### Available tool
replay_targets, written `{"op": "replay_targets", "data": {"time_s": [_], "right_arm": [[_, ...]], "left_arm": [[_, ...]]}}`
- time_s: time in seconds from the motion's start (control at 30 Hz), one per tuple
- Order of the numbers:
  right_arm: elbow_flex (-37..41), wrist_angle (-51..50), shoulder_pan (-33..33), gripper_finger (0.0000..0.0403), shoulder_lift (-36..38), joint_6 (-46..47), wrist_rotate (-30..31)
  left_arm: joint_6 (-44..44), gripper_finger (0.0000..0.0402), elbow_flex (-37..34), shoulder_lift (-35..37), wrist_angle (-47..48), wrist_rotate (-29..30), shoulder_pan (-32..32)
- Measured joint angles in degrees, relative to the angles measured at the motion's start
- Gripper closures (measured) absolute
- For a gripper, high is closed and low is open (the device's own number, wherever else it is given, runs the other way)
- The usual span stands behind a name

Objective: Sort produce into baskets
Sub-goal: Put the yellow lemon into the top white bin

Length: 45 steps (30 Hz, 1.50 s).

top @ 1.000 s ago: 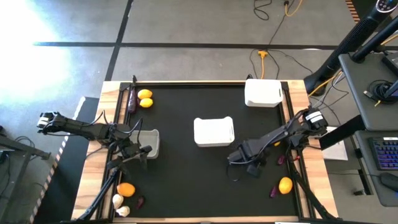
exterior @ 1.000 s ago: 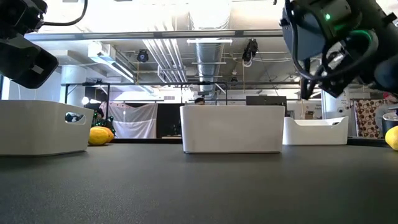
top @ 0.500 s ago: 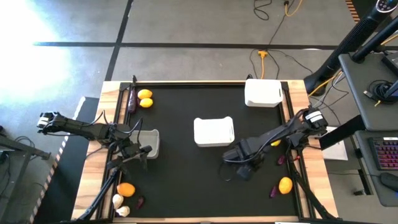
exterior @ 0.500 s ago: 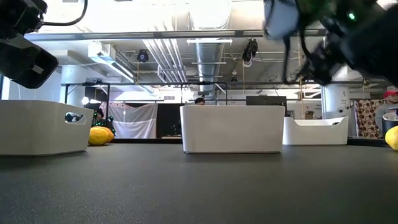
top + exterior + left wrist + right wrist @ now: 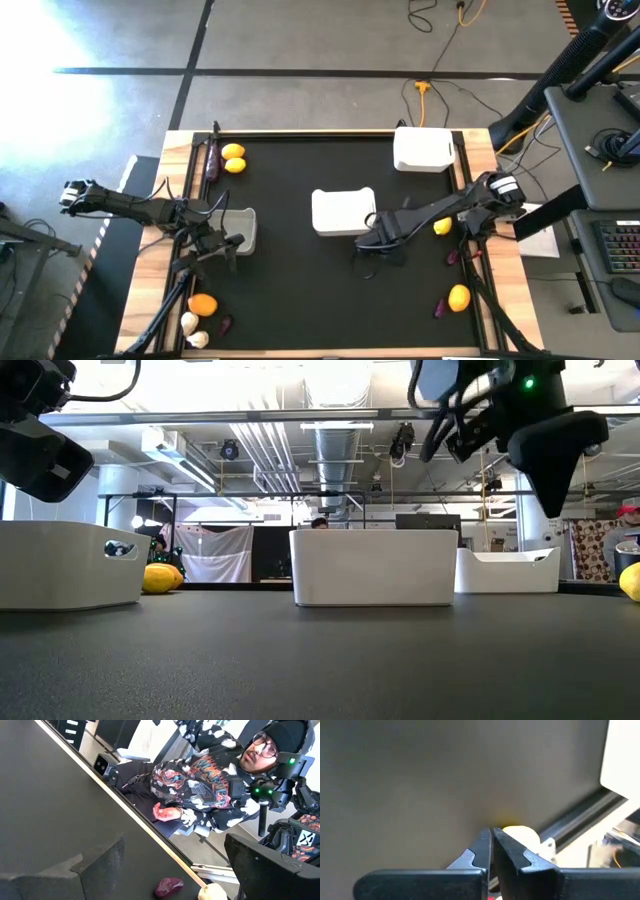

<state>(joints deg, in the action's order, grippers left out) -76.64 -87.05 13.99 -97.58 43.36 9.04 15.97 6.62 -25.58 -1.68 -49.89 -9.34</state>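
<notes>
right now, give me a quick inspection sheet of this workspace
surface: black mat on a wood-edged table.
job's things: three white baskets; lemons and an eggplant at the far left corner; orange and garlic near left; lemon near right.
clutter: nothing seen.
grippers: left pincer open beside the left basket; right pincer shut, empty, near the middle basket.
cables: yellow cord on the floor.
surroundings: seated person beyond the table.

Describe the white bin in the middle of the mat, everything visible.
The white rounded-rectangular plastic bin sits upright at the centre of the black mat, apart from the other two bins. From above, its inside shows plain white, with no produce visible. The low view shows smooth, slightly tapered walls resting flat on the mat. The right gripper, shut and empty, hovers just beside its near-right corner, whether touching cannot be told.
</notes>
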Motion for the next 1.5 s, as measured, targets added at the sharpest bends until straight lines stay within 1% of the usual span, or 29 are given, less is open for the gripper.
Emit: {"op": "replay_targets", "data": {"time_s": [0.13, 0.37, 0.43, 0.5, 0.57, 0.7, 0.93, 1.03, 1.13, 1.17, 1.33, 1.5], "right_arm": [[0.4, -3.1, -0.9, 0.0390, 0.0, -0.6, 0.0], [1.5, -3.0, -3.9, 0.0390, 2.2, 0.4, -0.1], [2.2, -2.9, -4.8, 0.0390, 2.8, 0.2, -0.9], [3.1, -3.0, -5.7, 0.0390, 3.9, -0.3, -2.5], [4.6, -3.0, -6.4, 0.0390, 4.7, -0.1, -5.5], [9.8, -2.9, -6.5, 0.0390, 7.0, 3.4, -11.2], [19.3, -1.6, -6.9, 0.0390, 9.5, 6.2, -16.4], [21.6, 3.3, -7.3, 0.0382, 9.3, 6.3, -18.1], [23.6, 8.4, -8.1, 0.0354, 8.9, 6.2, -18.3], [23.9, 8.6, -8.6, 0.0341, 8.6, 6.1, -18.3], [25.0, 5.1, -10.9, 0.0259, 7.5, 6.1, -17.0], [25.2, 4.7, -12.0, 0.0182, 7.5, 5.7, -16.7]], "left_arm": [[0.0, 0.0075, 0.0, 0.0, 0.0, 0.0, 0.0], [0.0, 0.0075, 0.0, 0.0, 0.0, 0.0, 0.0], [0.0, 0.0075, 0.0, 0.0, 0.0, 0.0, 0.0], [0.0, 0.0075, 0.0, 0.0, 0.0, 0.0, 0.0], [0.0, 0.0075, 0.0, 0.0, 0.0, 0.0, 0.0], [0.0, 0.0075, 0.0, 0.0, 0.0, 0.0, 0.0], [0.0, 0.0075, 0.0, 0.0, 0.0, 0.0, 0.0], [0.0, 0.0075, 0.0, 0.0, 0.0, 0.0, 0.0], [0.0, 0.0075, 0.0, 0.0, 0.0, 0.0, 0.0], [0.0, 0.0075, 0.0, 0.0, 0.0, 0.0, 0.0], [0.0, 0.0075, 0.0, 0.0, 0.0, 0.0, 0.0], [0.0, 0.0075, 0.0, 0.0, 0.0, 0.0, 0.0]]}}
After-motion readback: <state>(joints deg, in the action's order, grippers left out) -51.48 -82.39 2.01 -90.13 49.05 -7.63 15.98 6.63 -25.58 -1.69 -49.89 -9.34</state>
